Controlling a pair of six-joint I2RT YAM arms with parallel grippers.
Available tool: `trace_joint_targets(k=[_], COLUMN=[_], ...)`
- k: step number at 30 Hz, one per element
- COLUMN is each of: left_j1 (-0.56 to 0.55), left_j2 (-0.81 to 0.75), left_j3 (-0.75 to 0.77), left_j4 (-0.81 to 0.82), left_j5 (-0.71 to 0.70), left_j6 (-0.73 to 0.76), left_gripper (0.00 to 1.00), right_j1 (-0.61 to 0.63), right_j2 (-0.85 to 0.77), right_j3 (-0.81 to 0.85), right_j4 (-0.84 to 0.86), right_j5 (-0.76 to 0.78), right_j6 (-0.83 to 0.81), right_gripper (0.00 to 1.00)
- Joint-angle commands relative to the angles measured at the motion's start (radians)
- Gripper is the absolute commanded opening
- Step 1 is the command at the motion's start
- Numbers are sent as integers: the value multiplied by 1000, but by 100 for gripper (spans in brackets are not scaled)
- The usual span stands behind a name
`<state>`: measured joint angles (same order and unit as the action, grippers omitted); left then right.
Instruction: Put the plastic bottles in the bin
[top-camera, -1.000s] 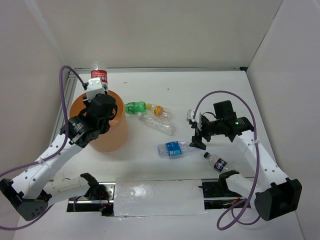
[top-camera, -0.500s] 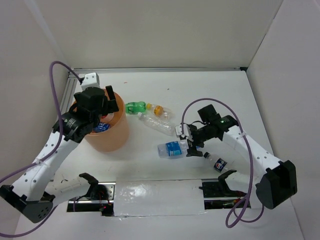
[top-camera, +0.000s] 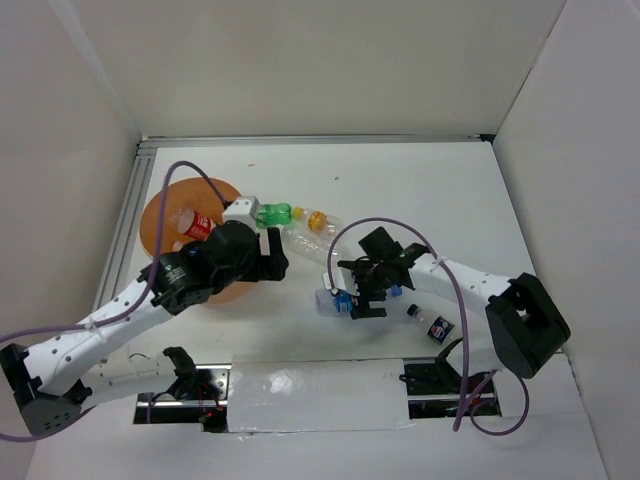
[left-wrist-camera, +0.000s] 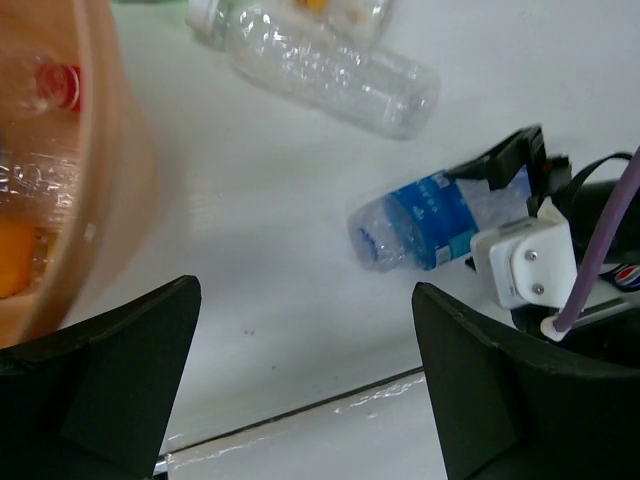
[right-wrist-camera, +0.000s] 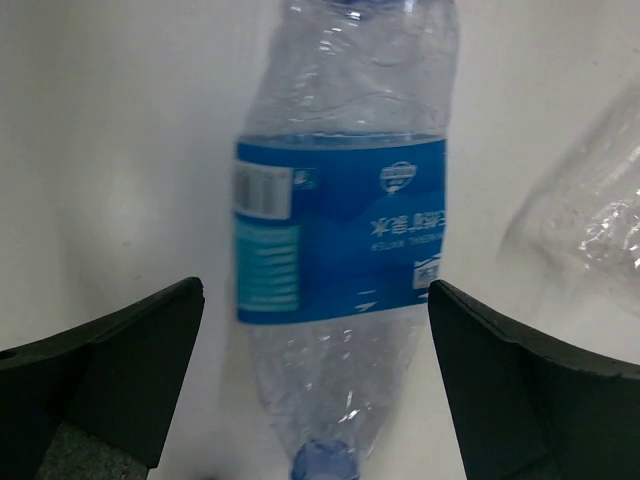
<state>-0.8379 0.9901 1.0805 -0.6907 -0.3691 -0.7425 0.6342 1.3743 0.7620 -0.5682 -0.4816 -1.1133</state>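
Note:
The orange bin (top-camera: 165, 215) stands at the left, with a red-labelled bottle (top-camera: 195, 225) lying inside it. My left gripper (top-camera: 272, 255) hangs open and empty just right of the bin (left-wrist-camera: 110, 180). On the table lie a green bottle (top-camera: 270, 213), an orange-capped bottle (top-camera: 318, 220), a clear bottle (top-camera: 315, 250) and a dark-labelled bottle (top-camera: 435, 325). My right gripper (top-camera: 352, 296) is open, low over a blue-labelled bottle (right-wrist-camera: 340, 220). Its fingers stand on either side of that bottle's neck end, apart from it.
White walls close the table on the left, back and right. A metal rail runs along the far edge (top-camera: 320, 138). The clear bottle (left-wrist-camera: 330, 75) lies just beyond the blue-labelled bottle (left-wrist-camera: 420, 220), close to my right arm.
My left gripper opened and let the red-labelled bottle drop into the bin, then swung down and right off the bin. My right gripper moved left and down over the blue-labelled bottle.

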Motion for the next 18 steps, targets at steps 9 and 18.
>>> trace_joint_targets(k=[9,18], left_j1=[-56,-98], left_j2=[102,-20], left_j3=[-94,-344], left_j4=[174,316], left_j5=[13,93], left_j6=[-147,-264], left_gripper=[99,88], right_j1=[38,-190], right_j2=[-13,-360], right_j3=[-49,169], right_j4=[144,-291], right_j5=[36,-160], right_j6=[81,-85], right_gripper=[55,24])
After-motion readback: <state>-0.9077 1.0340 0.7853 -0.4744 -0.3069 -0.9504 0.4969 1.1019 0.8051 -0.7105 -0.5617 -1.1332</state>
